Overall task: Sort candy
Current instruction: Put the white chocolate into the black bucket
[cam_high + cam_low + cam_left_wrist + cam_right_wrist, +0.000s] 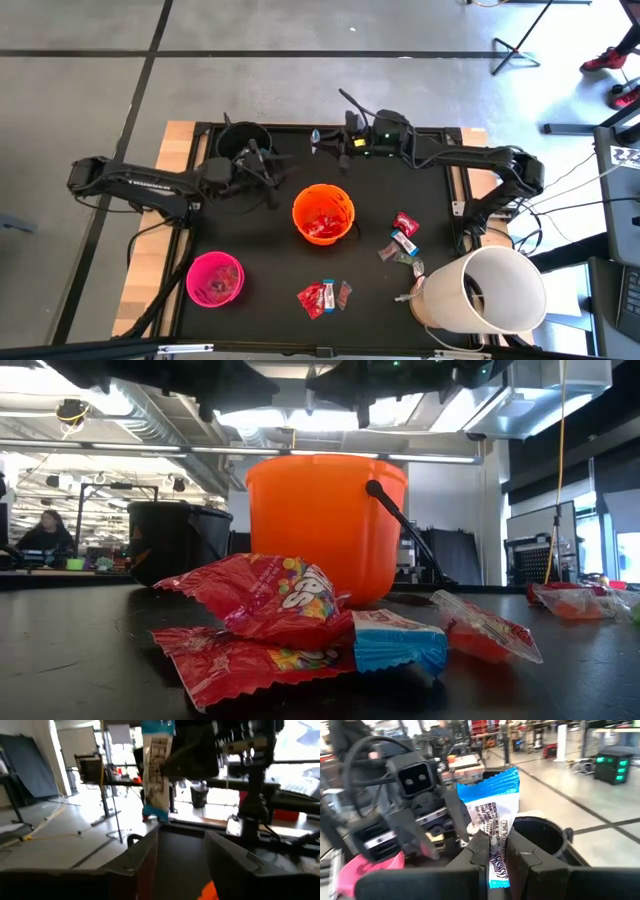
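My right gripper [322,140] hovers above the table's far edge, just right of the black bucket [243,140], shut on a blue-and-white candy bar [492,810]. The left wrist view shows that bar [156,770] hanging in the air in front of it. My left gripper [278,180] is open and empty [181,837], raised between the black bucket and the orange bucket [323,213]. Red packets sit in the orange bucket. More candy lies on the mat: a red, blue and dark cluster [322,297] near the front edge and another [403,242] to the right. My right gripper pinches the blue-and-white bar between its two fingers [479,852] at one end of the wrapper [498,862]. The rest of the bar, with its blue crimped edge [492,782], sticks out past the fingertips. The bar is lifted clear of the table.
A pink bucket [214,278] stands at the front left. A large white bucket [482,290] stands upright at the front right. In the low view, red packets [270,595] and a blue bar [400,642] lie before the orange bucket [325,520]. Wooden table edges flank the black mat [250,230].
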Controlling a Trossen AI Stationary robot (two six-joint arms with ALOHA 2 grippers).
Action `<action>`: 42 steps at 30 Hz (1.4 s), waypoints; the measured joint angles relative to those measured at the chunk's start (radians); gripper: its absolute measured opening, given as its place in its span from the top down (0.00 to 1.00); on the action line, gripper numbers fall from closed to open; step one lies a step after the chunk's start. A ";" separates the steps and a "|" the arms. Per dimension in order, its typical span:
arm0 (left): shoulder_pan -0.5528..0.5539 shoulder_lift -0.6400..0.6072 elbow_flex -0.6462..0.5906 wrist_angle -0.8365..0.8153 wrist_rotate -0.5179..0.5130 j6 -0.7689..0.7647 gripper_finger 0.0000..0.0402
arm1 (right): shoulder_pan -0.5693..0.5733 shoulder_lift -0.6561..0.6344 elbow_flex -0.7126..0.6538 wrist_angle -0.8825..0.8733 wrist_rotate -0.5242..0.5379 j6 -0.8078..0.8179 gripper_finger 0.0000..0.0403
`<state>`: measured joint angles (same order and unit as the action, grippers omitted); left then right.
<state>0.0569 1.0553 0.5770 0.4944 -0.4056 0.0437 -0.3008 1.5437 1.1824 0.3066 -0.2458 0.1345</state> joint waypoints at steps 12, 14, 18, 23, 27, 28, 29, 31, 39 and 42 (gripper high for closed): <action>0.031 0.153 0.000 0.171 -0.175 0.143 0.56 | 0.006 0.151 0.000 0.261 0.126 0.128 0.91; 0.031 0.168 0.000 0.197 -0.207 0.171 0.56 | 0.006 0.177 0.000 0.290 0.133 0.131 0.91; 0.031 0.196 0.000 0.223 -0.282 0.246 0.56 | 0.007 0.226 0.000 0.339 0.132 0.179 0.91; 0.040 0.225 0.000 0.226 -0.337 0.281 0.56 | 0.007 0.260 0.000 0.391 0.131 0.209 0.91; 0.056 0.242 0.000 0.230 -0.337 0.277 0.56 | 0.015 0.275 0.009 0.413 0.129 0.239 0.91; 0.060 0.245 0.000 0.234 -0.337 0.276 0.56 | 0.020 0.276 0.013 0.411 0.130 0.239 0.91; 0.064 0.249 0.000 0.242 -0.337 0.275 0.56 | 0.027 0.276 0.015 0.408 0.130 0.239 0.91; 0.069 0.253 0.000 0.242 -0.337 0.274 0.56 | 0.046 0.276 0.025 0.407 0.130 0.222 0.91; 0.054 0.253 0.000 0.270 -0.333 0.274 0.56 | 0.079 0.276 0.035 0.347 0.165 0.173 0.91; 0.044 0.253 0.000 0.270 -0.336 0.274 0.56 | 0.079 0.276 0.035 0.314 0.166 0.172 0.91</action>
<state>0.1013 1.3083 0.5770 0.7639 -0.7412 0.3176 -0.2218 1.8194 1.2175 0.6206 -0.0793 0.3065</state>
